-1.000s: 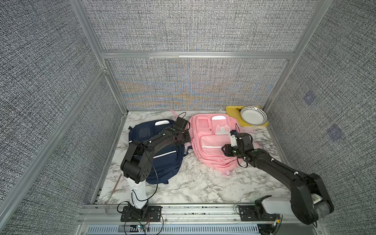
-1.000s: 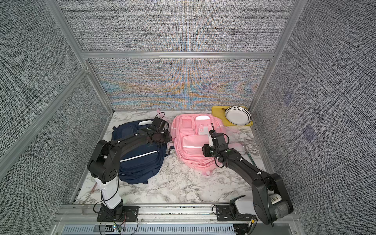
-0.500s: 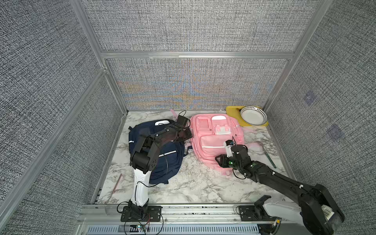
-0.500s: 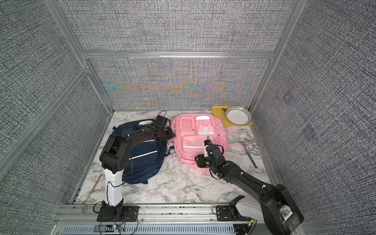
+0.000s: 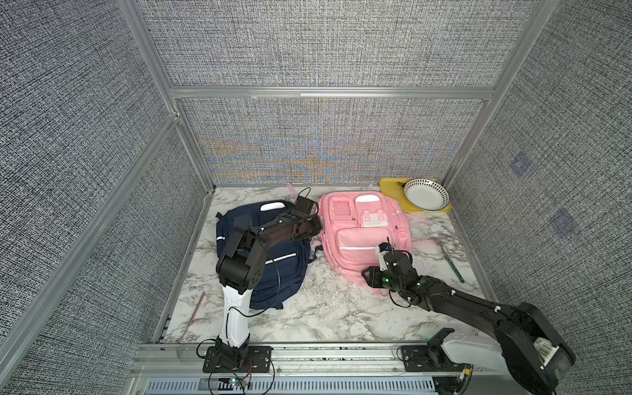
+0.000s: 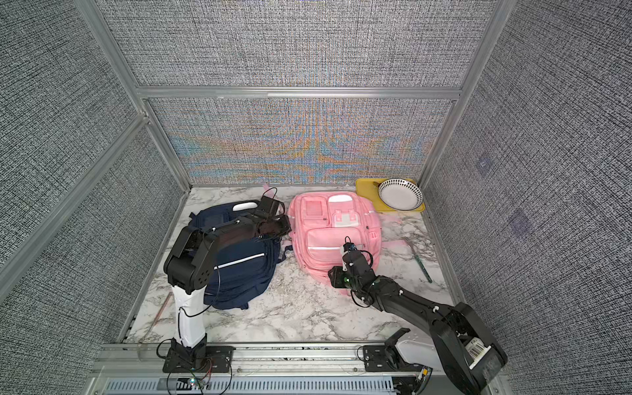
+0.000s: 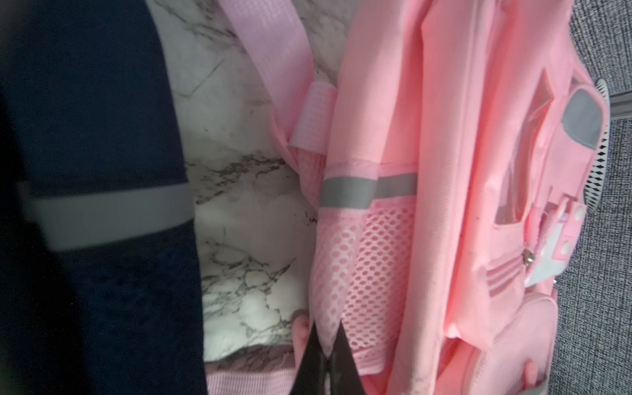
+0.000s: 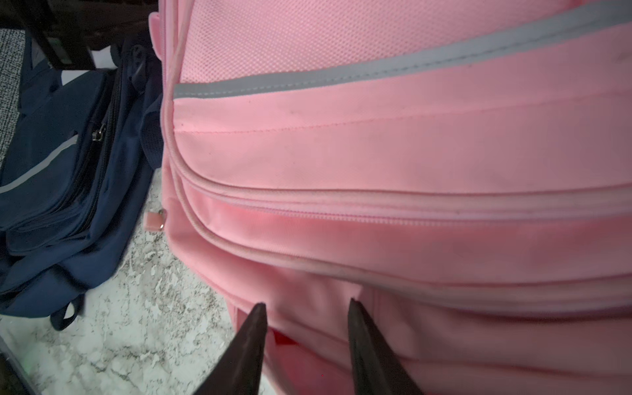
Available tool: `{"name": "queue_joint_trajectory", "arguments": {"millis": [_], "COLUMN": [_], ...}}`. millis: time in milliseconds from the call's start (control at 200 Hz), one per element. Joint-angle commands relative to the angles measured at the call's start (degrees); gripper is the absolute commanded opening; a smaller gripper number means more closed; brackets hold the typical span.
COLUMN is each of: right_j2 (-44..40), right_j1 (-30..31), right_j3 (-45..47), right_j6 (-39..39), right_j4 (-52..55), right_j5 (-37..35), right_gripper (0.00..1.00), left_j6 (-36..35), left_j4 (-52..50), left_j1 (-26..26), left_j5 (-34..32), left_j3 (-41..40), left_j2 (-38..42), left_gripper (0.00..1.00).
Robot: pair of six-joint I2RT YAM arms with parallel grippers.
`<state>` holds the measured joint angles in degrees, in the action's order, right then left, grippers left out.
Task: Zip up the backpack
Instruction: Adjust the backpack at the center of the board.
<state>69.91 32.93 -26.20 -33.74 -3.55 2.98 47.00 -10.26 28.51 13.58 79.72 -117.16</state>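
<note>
While lying flat toward the back of the marble table [image 5: 325,314], just beside a navy backpack [image 5: 273,270], looks light, limp and prone to bunching: pink backpack [image 5: 366,232] of woven cloth, padded, rounded at the corners, with a grey reflective stripe [image 8: 376,71] and piped seams. Likely to slide on the smooth stone unless pinned. Left gripper [image 7: 326,345] pressed together, pinching the edge of the mesh side pocket [image 7: 369,266]. Right gripper [image 8: 306,304] spread, tips against cloth at the near bottom edge, gripping nothing as far as can be seen. Best taken by the small pink zipper pull [image 8: 157,219] at the end of the zipper [image 8: 376,213], with the cloth held taut beside it.
</note>
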Motion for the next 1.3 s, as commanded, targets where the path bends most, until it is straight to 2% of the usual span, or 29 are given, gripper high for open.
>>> {"name": "queue_joint_trajectory", "arguments": {"millis": [0,185,561,731,876,1041,1296], "right_j2": [1.3,4.3,10.17,13.37,14.55,11.15,-0.72], "right_j1": [-0.66,-3.48,-11.0,-14.31,-14.8,-13.75,-8.43], "right_j3": [-0.14,-1.95,-8.68,-12.16,-15.33,-14.51,-10.48], "right_j6": [-0.22,1.52,7.95,10.32,11.49,11.08,8.07], "right_j4": [-1.04,-2.49,-3.36,-4.22,-3.5,-1.68,3.99], "right_j5": [-2.98,-3.07,-1.53,0.2,2.29,2.72,-1.83], "right_gripper": [0.43,0.44,0.45,0.45,0.45,0.46,0.5], "left_j6": [-0.56,-1.1,-1.22,-0.37,0.96,2.13,2.28], "left_j4": [1.57,0.8,-2.66,-3.98,-4.06,-4.12,-5.29], "left_j1": [0.75,3.56,7.58,8.96,10.02,10.42,10.51], "left_j5": [1.09,1.12,-3.02,-3.99,-4.27,-3.68,-2.95], "left_j3": [-1.1,-2.11,-4.83,-6.35,-7.43,-7.3,-5.85], "left_j2": [2.73,6.94,13.63,15.34,15.26,13.98,12.18], "left_gripper": [0.0,0.0,0.0,0.0,0.0,0.0,0.0]}}
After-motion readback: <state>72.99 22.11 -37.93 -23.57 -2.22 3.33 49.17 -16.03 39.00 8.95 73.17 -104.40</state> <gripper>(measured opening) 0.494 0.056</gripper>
